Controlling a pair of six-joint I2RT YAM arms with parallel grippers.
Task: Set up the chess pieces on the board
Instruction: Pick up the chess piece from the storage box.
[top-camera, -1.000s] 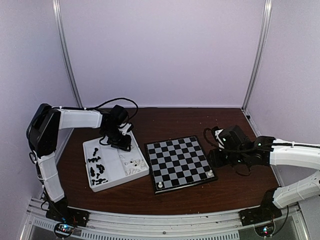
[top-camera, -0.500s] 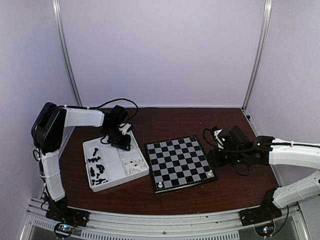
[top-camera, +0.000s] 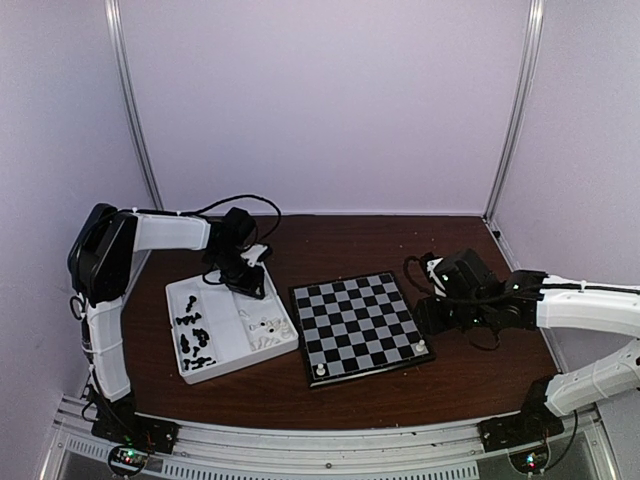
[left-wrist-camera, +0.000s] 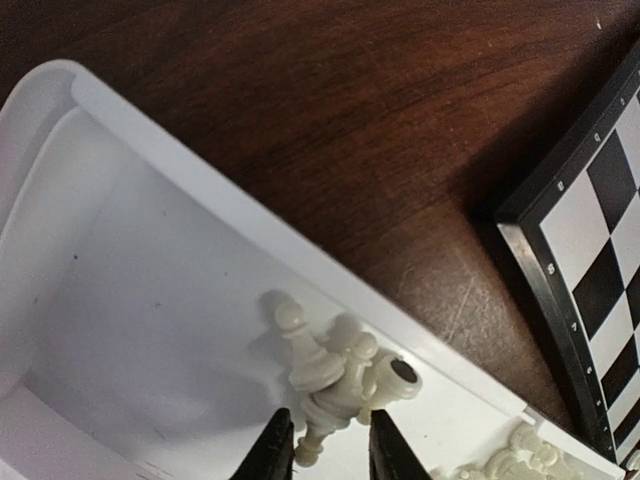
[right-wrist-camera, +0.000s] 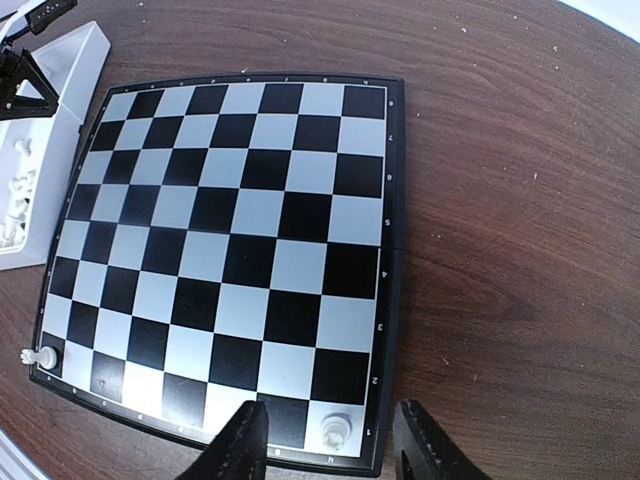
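Observation:
The board (top-camera: 355, 325) lies mid-table with one cream-white piece on each near corner (top-camera: 320, 370) (top-camera: 420, 346). In the left wrist view a heap of white pieces (left-wrist-camera: 340, 365) lies against the tray's rim (left-wrist-camera: 200, 175). My left gripper (left-wrist-camera: 328, 420) straddles one lying piece of that heap, its jaws narrow with thin gaps left. The board's edge (left-wrist-camera: 600, 250) shows at right. My right gripper (right-wrist-camera: 330, 412) hovers open over the board's corner, where a white piece (right-wrist-camera: 337, 430) stands; another white piece (right-wrist-camera: 43, 356) is on the opposite corner.
The white compartment tray (top-camera: 228, 325) sits left of the board, with black pieces (top-camera: 195, 340) in its left part and white ones (top-camera: 265, 330) in its right. Dark wooden tabletop (top-camera: 470, 380) surrounds both. Pale walls enclose the table.
The left gripper's jaws have narrowed around the lying white piece, and the left arm has shifted slightly. The right arm has not moved.

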